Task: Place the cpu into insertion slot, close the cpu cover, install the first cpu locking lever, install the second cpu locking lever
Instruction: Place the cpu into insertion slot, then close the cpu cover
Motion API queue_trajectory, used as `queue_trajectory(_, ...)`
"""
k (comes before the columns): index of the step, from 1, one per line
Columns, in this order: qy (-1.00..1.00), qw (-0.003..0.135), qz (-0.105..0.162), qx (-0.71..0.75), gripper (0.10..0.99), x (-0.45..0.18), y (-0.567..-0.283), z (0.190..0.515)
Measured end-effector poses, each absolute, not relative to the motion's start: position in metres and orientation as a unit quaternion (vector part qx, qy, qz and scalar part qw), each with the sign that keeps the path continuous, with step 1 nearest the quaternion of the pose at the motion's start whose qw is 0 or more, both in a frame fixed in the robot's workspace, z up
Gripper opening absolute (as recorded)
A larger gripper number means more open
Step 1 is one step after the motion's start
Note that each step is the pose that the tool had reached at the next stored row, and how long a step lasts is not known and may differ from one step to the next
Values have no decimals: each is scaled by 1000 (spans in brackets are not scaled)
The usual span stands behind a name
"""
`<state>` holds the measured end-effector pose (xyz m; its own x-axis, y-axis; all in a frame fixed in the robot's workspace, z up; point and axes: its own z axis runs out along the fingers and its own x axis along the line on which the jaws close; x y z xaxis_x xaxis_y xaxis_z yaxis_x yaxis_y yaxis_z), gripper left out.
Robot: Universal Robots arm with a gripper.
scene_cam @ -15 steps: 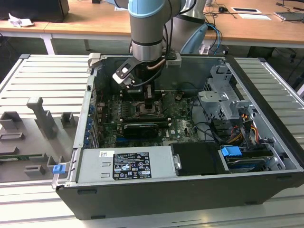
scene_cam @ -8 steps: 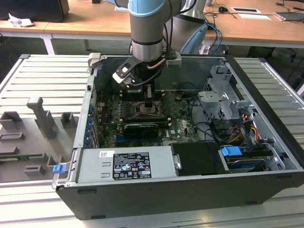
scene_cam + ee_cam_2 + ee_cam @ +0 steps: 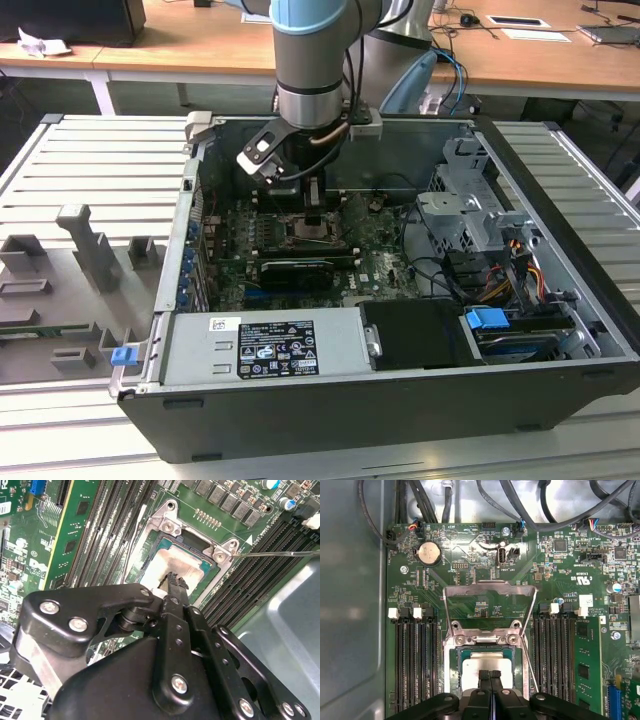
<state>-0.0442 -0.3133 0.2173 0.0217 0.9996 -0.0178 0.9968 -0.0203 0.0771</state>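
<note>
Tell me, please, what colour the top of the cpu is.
Pale silver-beige, plain metal; the cpu shows best in the first wrist view.

The cpu [image 3: 487, 666] top was recorded as pale silver-beige, edged in green. The cpu cover [image 3: 490, 586] and the rim of the insertion slot [image 3: 470, 639] were noted as silvery. The motherboard [image 3: 470, 575] was found green, striped with black memory slots [image 3: 415, 660]. The fingers [image 3: 483, 680] were observed black. The surface [image 3: 90, 150] was seen pale grey, ribbed.

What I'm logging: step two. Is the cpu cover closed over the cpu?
No: in the first wrist view the cpu cover is swung open, leaving the cpu bare.
</note>
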Motion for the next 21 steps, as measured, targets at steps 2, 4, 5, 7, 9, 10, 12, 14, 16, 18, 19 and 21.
queue_trajectory(2, 699, 34, 21, 714, 106, -44, -313, 218)
queue_trajectory(4, 699, 34, 21, 714, 106, -44, -313, 219)
queue_trajectory(5, 699, 34, 21, 714, 106, -44, -313, 219)
queue_trajectory(7, 699, 34, 20, 714, 106, -41, -313, 219)
queue_trajectory(9, 699, 33, 20, 714, 106, -40, -313, 219)
queue_trajectory(10, 699, 33, 20, 714, 106, -40, -313, 220)
queue_trajectory(12, 699, 33, 20, 714, 106, -40, -313, 224)
queue_trajectory(14, 699, 33, 20, 714, 106, -40, -313, 226)
queue_trajectory(16, 699, 33, 20, 714, 106, -40, -313, 227)
queue_trajectory(18, 699, 33, 20, 714, 106, -39, -313, 227)
queue_trajectory(19, 699, 33, 20, 714, 106, -38, -313, 228)
queue_trajectory(21, 699, 33, 19, 714, 106, -38, -313, 230)
